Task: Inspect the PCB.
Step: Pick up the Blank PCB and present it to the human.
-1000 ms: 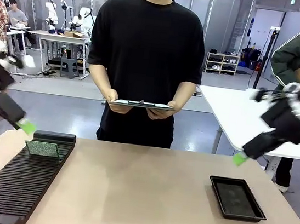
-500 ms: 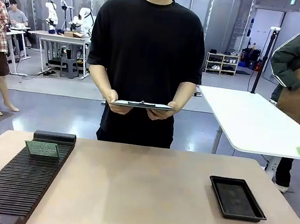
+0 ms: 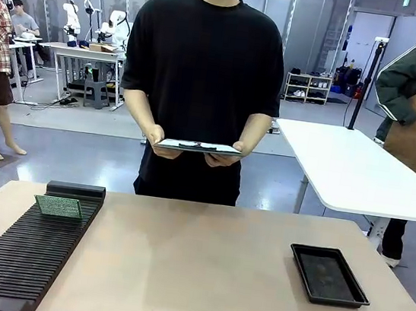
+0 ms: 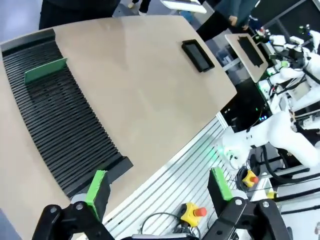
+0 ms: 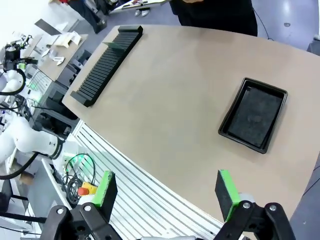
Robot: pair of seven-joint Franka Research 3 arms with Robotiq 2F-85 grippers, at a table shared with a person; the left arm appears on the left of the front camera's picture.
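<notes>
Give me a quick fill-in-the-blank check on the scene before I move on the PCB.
The PCB stands in the black slotted rack on the robot's ____ side of the table.
The black tray lies on the robot's ____ side.
The clipboard is held by the ____.
The left gripper and right gripper both have their fingers ____.
Missing words: left; right; person; open.
</notes>
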